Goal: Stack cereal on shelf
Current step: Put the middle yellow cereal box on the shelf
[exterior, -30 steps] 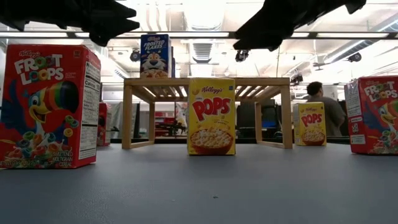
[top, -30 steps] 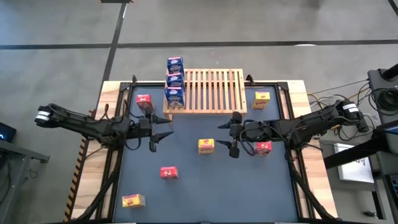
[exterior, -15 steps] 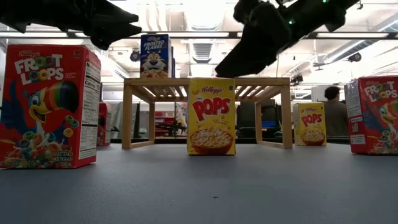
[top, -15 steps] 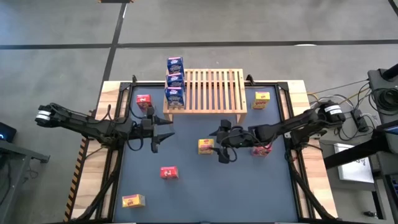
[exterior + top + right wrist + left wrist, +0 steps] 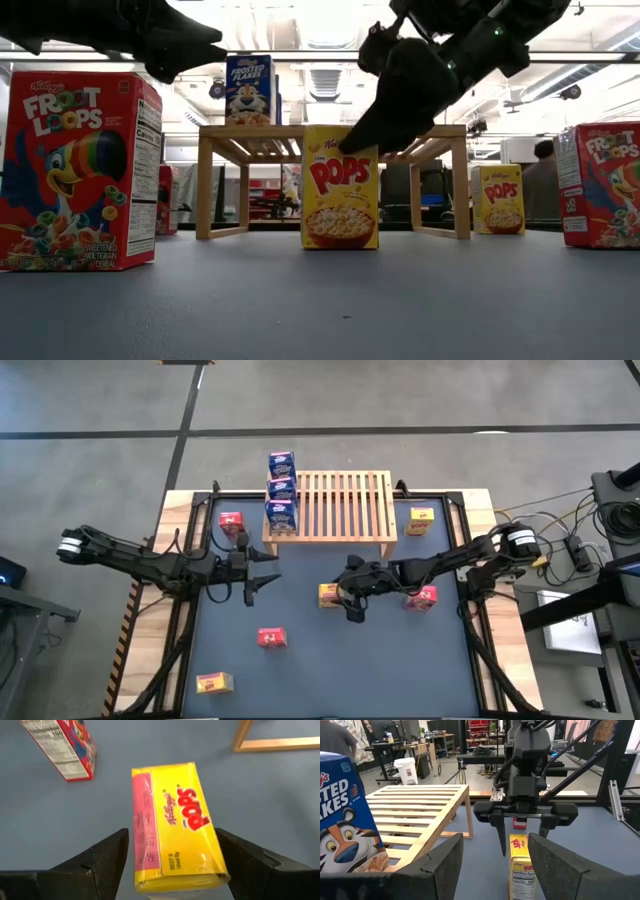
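Note:
The yellow Pops box (image 5: 327,596) stands upright mid-table, in front of the wooden shelf (image 5: 345,507). My right gripper (image 5: 349,591) is open, tipped down over this box (image 5: 172,822), with a finger on each side of its top and apart from it. The left wrist view shows the right gripper (image 5: 522,832) just above the box (image 5: 521,865). Three blue boxes (image 5: 281,488) stand in a row on the shelf's left end. My left gripper (image 5: 262,575) hangs open above the table, left of the yellow box.
Red boxes stand left of the shelf (image 5: 231,521), near the middle front (image 5: 271,637) and at the right (image 5: 423,597). More yellow boxes stand right of the shelf (image 5: 421,520) and at the near left corner (image 5: 214,682). A person (image 5: 545,165) is far behind.
My right gripper has moved toward the table's left and come down, tipping forward, until its open fingers stand over the middle yellow box. No box has moved.

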